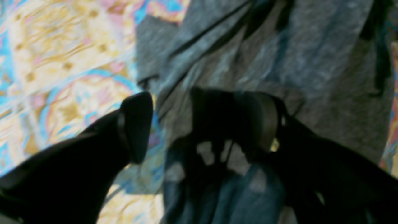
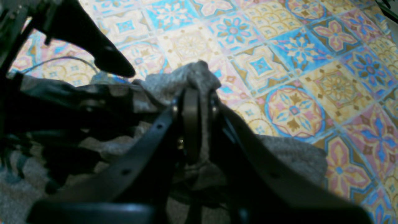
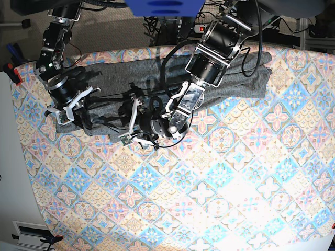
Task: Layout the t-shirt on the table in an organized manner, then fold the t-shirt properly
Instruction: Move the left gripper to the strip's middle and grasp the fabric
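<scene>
The charcoal-grey t-shirt [image 3: 157, 78] lies spread across the far part of the table [image 3: 220, 183], with creases at its near left. My right gripper [image 2: 196, 93] is shut on a bunched fold of the t-shirt [image 2: 174, 81] at its left end; it also shows in the base view [image 3: 68, 109]. My left gripper [image 1: 199, 124] is open, its two fingers apart over the t-shirt [image 1: 311, 62] at the cloth's edge. In the base view it [image 3: 131, 123] sits at the shirt's near edge, left of centre. The left wrist view is blurred.
Patterned tablecloth [image 2: 295, 62] stretches bare in front of my right gripper. The left arm [image 3: 214, 57] reaches across the shirt from the back. Cables and equipment [image 3: 172, 23] lie beyond the table's far edge. The table's left edge [image 3: 15, 104] is close to my right gripper.
</scene>
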